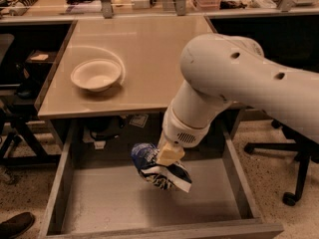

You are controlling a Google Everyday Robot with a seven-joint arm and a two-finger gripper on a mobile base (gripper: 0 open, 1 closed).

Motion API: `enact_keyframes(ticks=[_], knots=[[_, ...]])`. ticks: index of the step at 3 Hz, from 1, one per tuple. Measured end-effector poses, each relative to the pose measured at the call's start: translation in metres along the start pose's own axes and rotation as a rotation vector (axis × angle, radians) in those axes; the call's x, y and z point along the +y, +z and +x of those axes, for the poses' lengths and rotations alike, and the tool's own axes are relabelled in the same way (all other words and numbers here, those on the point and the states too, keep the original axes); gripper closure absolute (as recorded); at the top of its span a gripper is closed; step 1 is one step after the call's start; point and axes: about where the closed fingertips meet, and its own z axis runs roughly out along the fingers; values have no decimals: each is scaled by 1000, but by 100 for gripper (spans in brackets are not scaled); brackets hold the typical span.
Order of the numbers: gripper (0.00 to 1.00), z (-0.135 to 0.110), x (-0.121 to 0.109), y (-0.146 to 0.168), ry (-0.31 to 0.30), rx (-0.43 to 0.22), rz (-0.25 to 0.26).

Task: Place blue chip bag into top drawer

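The blue chip bag (154,171), dark blue and wrinkly with white patches, hangs over the middle of the open top drawer (94,203). My gripper (167,158) is shut on the bag's upper part and holds it a little above the drawer's flat grey bottom. The white arm reaches in from the right and hides part of the drawer's back. The drawer is pulled out below the table's front edge.
A cream round bowl (96,74) sits on the tan table top (149,49) at the left. An office chair base (294,173) stands right of the drawer. A shoe (15,224) shows at the lower left. Cluttered benches line the back.
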Motion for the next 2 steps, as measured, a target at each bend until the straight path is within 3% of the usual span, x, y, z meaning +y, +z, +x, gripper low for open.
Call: enact_keyframes(ticks=[2], knots=[[100,-1,-4,53,25,-32,-29]])
